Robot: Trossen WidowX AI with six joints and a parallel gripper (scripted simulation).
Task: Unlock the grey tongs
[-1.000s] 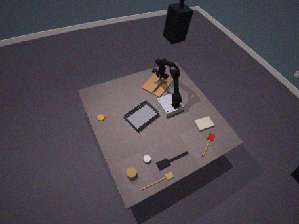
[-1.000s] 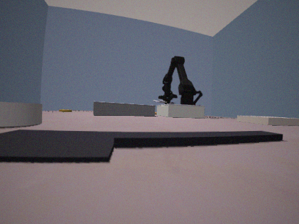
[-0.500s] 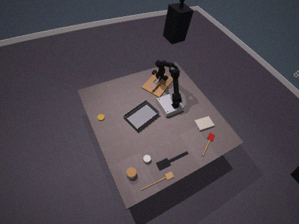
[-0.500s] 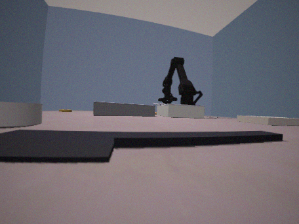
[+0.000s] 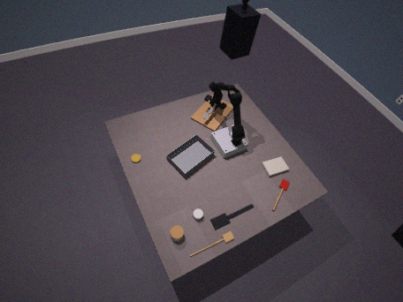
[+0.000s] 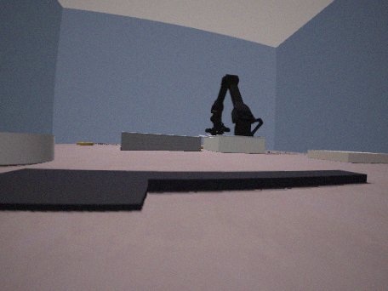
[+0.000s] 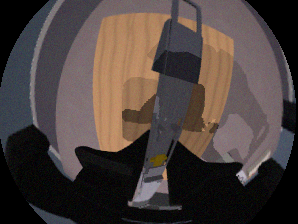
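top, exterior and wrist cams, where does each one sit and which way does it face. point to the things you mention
Top: high above the table (image 5: 155, 194), looking steeply down; whole arm shows.
Exterior: almost at tabletop height, facing across a black spatula (image 6: 255, 180) toward the arm; upper arm and tool (image 6: 218, 129) show.
Wrist: on the arm's end, looking past the dark fingers along the tongs (image 7: 172, 100).
Top and wrist share the wooden board (image 5: 201, 116) (image 7: 125, 50).

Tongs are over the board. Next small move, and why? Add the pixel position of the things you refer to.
Probably ease the gripper (image 5: 215, 105) (image 7: 157, 133) straight down a little, keeping its hold. The tongs (image 5: 207, 114) (image 7: 175, 95) are between its fingers above the board (image 5: 215, 125) (image 7: 125, 50), their shadow falls on the wood, and their arms look close together, so it seems too early to let go.
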